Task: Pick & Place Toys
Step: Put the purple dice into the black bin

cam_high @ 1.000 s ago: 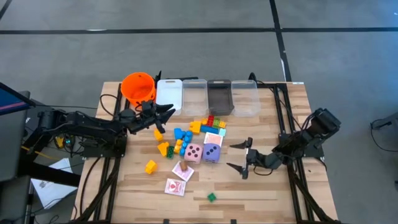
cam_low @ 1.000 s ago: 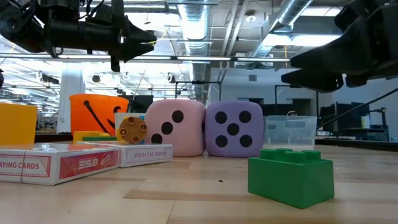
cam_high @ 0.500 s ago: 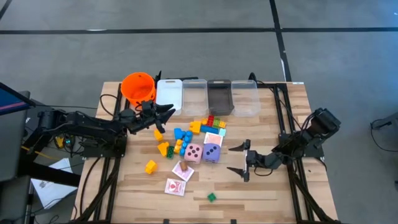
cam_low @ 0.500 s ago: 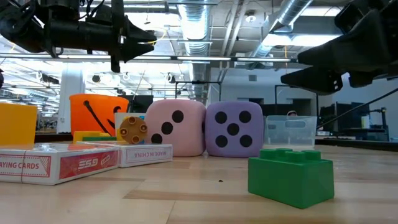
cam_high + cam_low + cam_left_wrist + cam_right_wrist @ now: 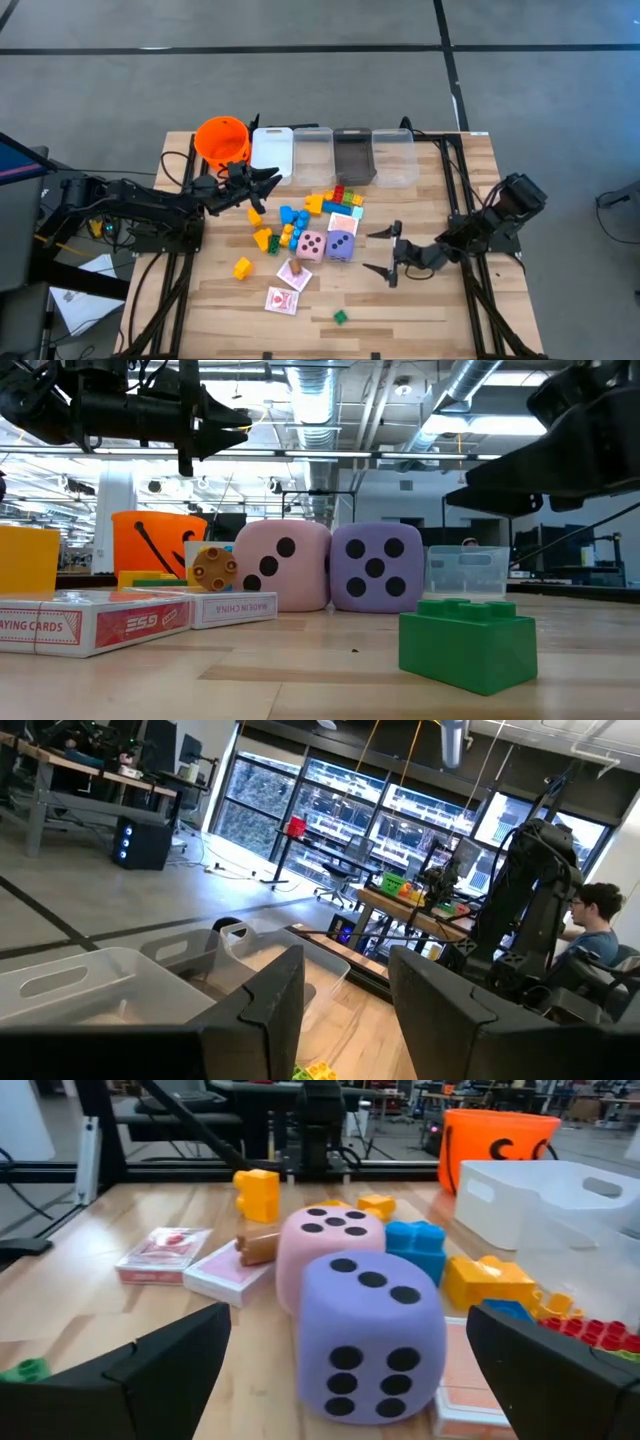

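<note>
High view is showing the right end effector [image 5: 382, 253] hanging wide open just beside the purple die [image 5: 341, 245] on the table [image 5: 440, 310]; left end effector [image 5: 268, 180] is waiting open, farther off.

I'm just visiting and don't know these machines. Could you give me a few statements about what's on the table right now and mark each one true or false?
1. The right gripper is open, facing the purple die. True.
2. The pink die lies inside the orange bucket. False: it sits on the table beside the purple die.
3. The left gripper holds a yellow block. False: its open fingers hold nothing.
4. A green block lies apart from the main pile. True.
</note>
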Robot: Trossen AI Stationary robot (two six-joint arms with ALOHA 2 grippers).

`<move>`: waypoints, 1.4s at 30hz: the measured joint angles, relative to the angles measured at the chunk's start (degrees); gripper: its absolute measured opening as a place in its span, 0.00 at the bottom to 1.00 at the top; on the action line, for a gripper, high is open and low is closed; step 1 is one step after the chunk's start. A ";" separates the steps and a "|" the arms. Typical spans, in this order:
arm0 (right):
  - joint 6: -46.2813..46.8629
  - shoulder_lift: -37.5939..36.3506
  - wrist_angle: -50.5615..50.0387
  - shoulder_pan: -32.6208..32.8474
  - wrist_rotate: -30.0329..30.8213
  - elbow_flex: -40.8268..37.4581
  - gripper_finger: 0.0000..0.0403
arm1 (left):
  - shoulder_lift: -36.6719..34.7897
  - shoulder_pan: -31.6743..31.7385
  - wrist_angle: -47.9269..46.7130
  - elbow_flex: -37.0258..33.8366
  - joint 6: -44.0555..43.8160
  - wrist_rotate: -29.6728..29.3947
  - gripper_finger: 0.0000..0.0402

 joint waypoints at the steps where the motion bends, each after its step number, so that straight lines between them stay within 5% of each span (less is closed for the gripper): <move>1: 0.08 0.00 0.02 -0.28 0.08 0.19 0.99 | 0.00 0.00 0.00 0.00 0.00 0.00 0.35; 23: 16.87 -0.02 -9.15 -4.53 -0.18 2.55 0.99 | 0.00 0.02 -0.02 0.00 0.00 0.02 0.35; 42: 13.99 -0.02 -25.82 -5.95 -3.19 11.10 0.99 | 0.00 0.02 -0.02 0.00 0.00 0.02 0.35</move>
